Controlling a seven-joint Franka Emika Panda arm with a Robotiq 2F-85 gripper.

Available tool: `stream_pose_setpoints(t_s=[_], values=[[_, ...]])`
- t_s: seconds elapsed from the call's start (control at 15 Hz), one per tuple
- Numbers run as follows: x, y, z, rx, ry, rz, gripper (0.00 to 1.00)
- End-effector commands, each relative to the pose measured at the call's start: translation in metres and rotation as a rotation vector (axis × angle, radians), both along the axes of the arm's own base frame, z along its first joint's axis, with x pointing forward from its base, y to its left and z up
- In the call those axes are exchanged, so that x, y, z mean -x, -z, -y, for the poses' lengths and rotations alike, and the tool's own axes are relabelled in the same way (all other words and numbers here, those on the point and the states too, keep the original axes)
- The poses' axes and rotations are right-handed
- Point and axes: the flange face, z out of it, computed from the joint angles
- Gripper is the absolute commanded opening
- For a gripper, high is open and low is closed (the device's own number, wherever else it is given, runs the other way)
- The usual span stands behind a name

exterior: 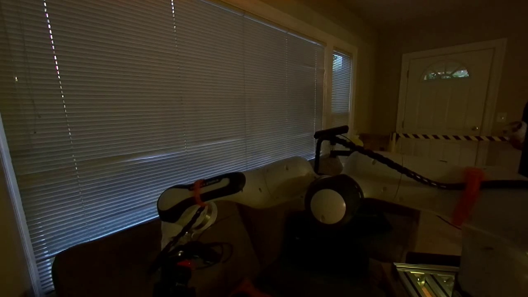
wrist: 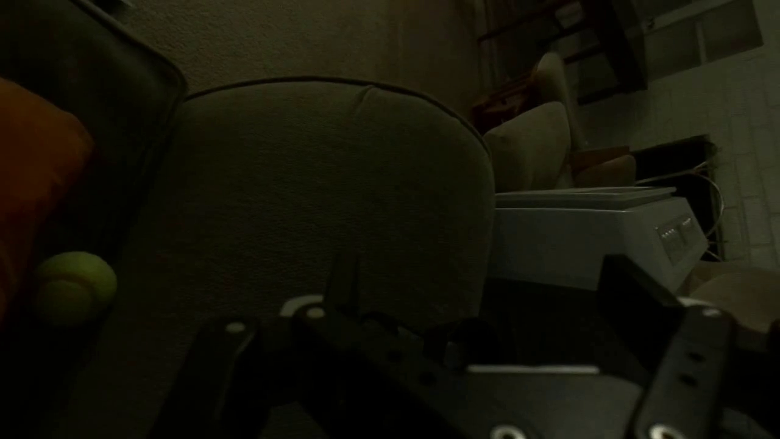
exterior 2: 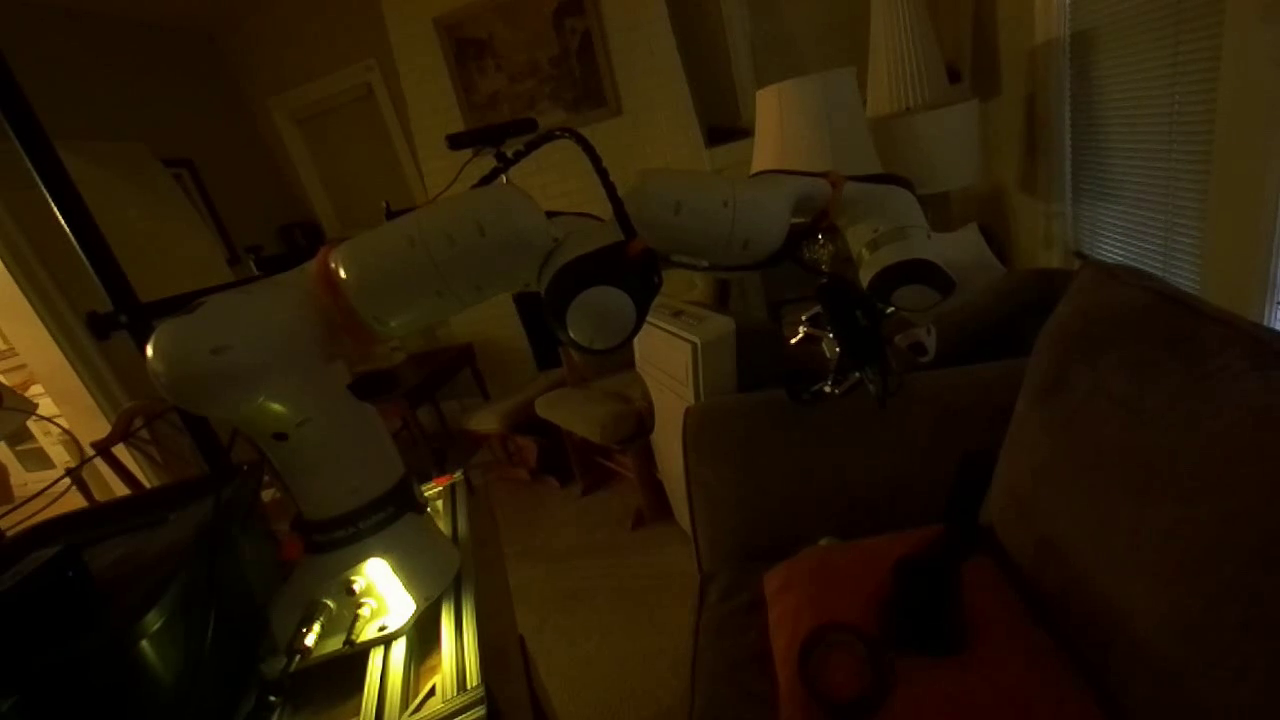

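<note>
Brown and woven, a rounded sofa arm is lying near the black hinged metal gripper, its jaws standing apart.

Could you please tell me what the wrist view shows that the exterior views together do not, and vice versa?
Only the wrist view clearly shows a tennis ball, beside the orange cushion. Only the exterior views, taken together, show window blinds, lampshades, a framed picture and the white arm links. Shared: the orange cushion, the sofa, a white boxy unit and the pincer.
</note>
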Motion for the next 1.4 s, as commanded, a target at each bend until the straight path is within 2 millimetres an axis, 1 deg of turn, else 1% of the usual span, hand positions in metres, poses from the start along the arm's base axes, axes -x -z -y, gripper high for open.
stream_pose_setpoints(t_s=[0.0,0.33,0.53,0.67,1.07,1.33], values=[[0.0,0.0,0.0,0.0,0.0,0.0,1.0],[-0.03,-0.004,0.015,0.062,0.046,0.269,1.0],[-0.04,-0.003,0.016,0.061,0.058,0.366,1.0],[-0.039,0.003,0.009,0.047,0.031,0.389,1.0],[-0.028,0.033,-0.023,-0.02,-0.079,0.406,1.0],[-0.023,0.038,-0.034,-0.067,-0.093,0.401,1.0]])
